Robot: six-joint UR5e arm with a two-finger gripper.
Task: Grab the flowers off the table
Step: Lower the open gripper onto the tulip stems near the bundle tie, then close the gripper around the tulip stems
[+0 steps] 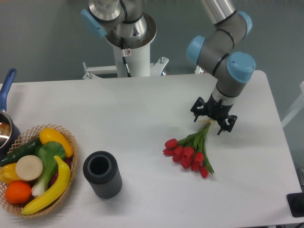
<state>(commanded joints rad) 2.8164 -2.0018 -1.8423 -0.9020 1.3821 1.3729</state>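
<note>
flowers: bunch of red tulip buds on long green stems and leaves [191,151], lying flat on the table, right of centre; buds fan toward the near side, stem ends point away toward the gripper
band: pale tie around the stems, in view between the gripper's fingers
gripper: black two-finger gripper [211,120] on the grey arm with light blue joint caps [224,52]; fingers spread apart, one either side of the upper stems; hangs directly over the stem end; contact with the stems cannot be told
table: large flat white tabletop with rounded corners [142,109]; flowers rest on it, not lifted
cup: dark grey ribbed cylindrical cup [102,174], upright, open mouth up, near front edge, well left of the flowers
basket: woven wicker basket [69,142] at the front left, just beside the cup
basket contents: yellow banana, orange, yellow pepper-like piece, green leafy vegetable, dark green cucumber, pale round slice
pot: metal pot with blue handle [6,90] at the far left edge, partly cut off
base: white robot pedestal [134,57] behind the table's far edge
</note>
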